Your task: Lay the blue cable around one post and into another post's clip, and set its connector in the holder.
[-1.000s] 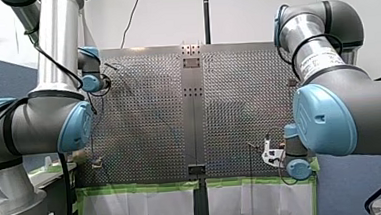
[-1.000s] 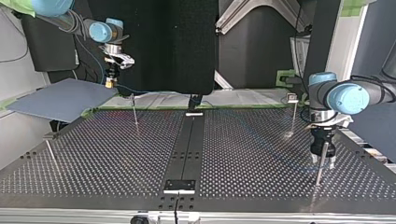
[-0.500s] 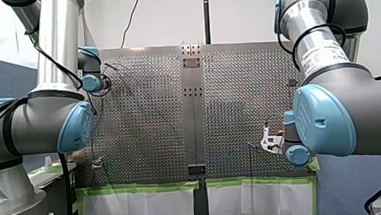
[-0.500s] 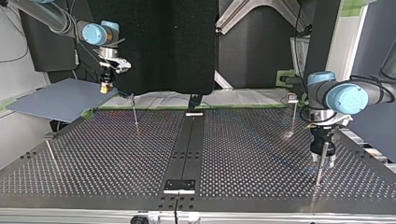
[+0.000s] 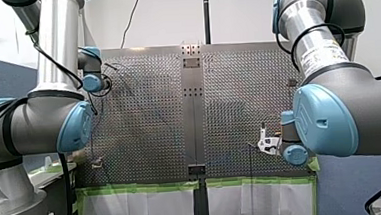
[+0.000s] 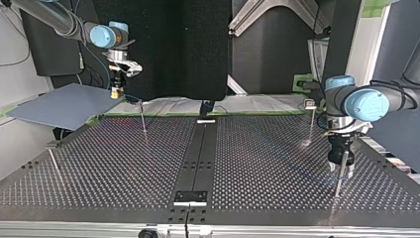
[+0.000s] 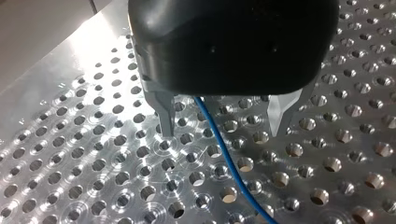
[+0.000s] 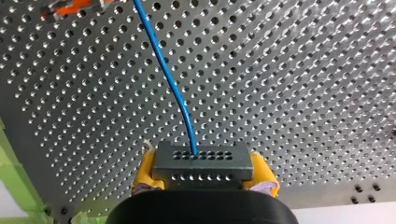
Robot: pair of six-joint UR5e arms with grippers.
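Right gripper (image 8: 204, 176) clamps the connector (image 8: 201, 161); left gripper (image 7: 222, 132) stands open astride the blue cable (image 7: 232, 170)

Bright, even light — glare on the table (image 7: 56, 70) — slightly soft.

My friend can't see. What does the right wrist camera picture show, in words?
My right gripper, with yellow pads, clamps a dark grey rectangular connector dotted with small holes. A thin blue cable runs from the connector away over the shiny perforated metal table.
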